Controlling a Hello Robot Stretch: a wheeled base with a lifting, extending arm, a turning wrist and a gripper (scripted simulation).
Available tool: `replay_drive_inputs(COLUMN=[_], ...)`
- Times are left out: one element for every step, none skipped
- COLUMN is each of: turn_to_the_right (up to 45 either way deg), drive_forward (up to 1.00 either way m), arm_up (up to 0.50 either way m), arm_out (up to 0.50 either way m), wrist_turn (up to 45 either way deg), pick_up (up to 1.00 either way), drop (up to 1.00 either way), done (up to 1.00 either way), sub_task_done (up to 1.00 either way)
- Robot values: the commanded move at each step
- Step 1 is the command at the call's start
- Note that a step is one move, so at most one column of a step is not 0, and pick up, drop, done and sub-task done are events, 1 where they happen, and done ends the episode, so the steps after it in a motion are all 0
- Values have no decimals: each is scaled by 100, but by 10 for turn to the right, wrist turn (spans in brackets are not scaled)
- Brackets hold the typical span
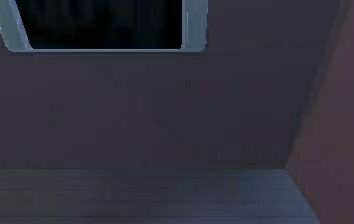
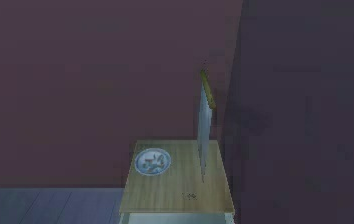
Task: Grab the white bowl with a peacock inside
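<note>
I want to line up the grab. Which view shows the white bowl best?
The arm side view: the white bowl, blue-patterned inside, sits in full on the wooden table. The forward view looks at a wall, a dark framed window and floor.

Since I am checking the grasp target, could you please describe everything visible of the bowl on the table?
The bowl is round and white, with a blue pattern inside too small to make out; it looks glazed. It sits upright on the light wooden table, left of the thin upright panel and apart from it. Only the tabletop touches it.
</note>
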Motion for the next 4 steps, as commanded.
replay_drive_inputs(turn_to_the_right=[0, 0, 0, 0], drive_forward=[0, 0, 0, 0], arm_up=[50, 22, 0, 0], arm_out=[0, 0, 38, 0], wrist_turn=[0, 0, 0, 450], pick_up=[0, 0, 0, 0], drop=[0, 0, 0, 0], done=[0, 0, 0, 0], sub_task_done=[0, 0, 0, 0])
